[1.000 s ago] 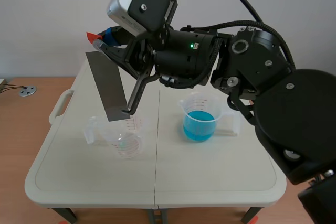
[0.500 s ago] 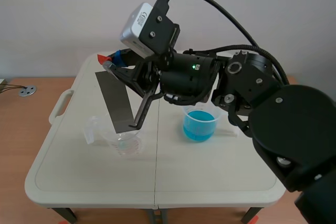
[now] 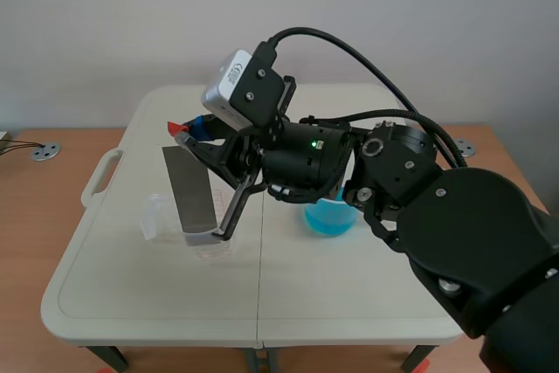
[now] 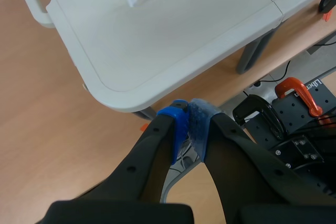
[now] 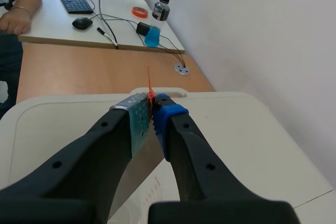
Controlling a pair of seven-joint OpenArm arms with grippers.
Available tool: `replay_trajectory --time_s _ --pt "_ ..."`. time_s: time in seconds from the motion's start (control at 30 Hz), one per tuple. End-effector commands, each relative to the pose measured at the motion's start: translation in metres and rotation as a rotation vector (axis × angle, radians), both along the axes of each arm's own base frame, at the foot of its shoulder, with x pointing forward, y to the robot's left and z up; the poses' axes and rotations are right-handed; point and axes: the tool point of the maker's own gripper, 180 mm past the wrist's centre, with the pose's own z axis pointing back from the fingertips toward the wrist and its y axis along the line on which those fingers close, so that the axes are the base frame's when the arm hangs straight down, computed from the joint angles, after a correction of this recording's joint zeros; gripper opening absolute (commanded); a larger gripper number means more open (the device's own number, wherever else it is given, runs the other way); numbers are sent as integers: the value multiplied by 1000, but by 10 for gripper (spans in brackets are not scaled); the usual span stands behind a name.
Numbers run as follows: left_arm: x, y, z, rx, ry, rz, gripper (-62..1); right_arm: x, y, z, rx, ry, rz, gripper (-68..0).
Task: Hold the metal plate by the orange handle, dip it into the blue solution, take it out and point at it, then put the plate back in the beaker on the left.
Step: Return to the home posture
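1. Metal plate (image 3: 194, 189) sat left of centre in the scene view, hanging nearly upright from the right gripper (image 3: 190, 131). That gripper was clamped on the orange handle (image 3: 176, 127) at the plate's top.
2. The right wrist view backed that up: its pads pinched the thin orange handle (image 5: 149, 97) right between them.
3. A second before, the plate was higher in the upper left, more tilted, with its bottom edge above the clear beaker (image 3: 208, 242). Since then the right arm had dropped, and the bottom edge was down in that beaker's mouth.
4. The blue solution (image 3: 330, 217) hadn't moved. It sat just right of centre, mostly hidden behind the arm and well apart from the plate.
5. For room, there was bare table (image 3: 131, 290) all across the lower part of the frame. There was also a strip left of the clear beaker before the rounded table edge.
6. Left gripper (image 4: 190, 118) was closed on nothing, pads touching. It hung off the table corner (image 4: 131, 95) over the wooden desk (image 4: 58, 129).
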Motion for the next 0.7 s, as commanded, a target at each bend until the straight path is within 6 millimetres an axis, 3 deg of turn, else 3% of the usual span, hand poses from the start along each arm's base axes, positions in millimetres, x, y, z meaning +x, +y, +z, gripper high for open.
replay_trajectory --time_s 0.0,0.47,0.67 --pt "-1 -2 2 -11 -4 -3 -593 7 5 19 48 -34 1 -662" --pt "-1 -2 2 -11 -4 -3 -593 10 0 -9 17 32 -32 -662" --pt "-1 -2 2 -11 -4 -3 -593 11 -1 -12 5 29 -36 -641"
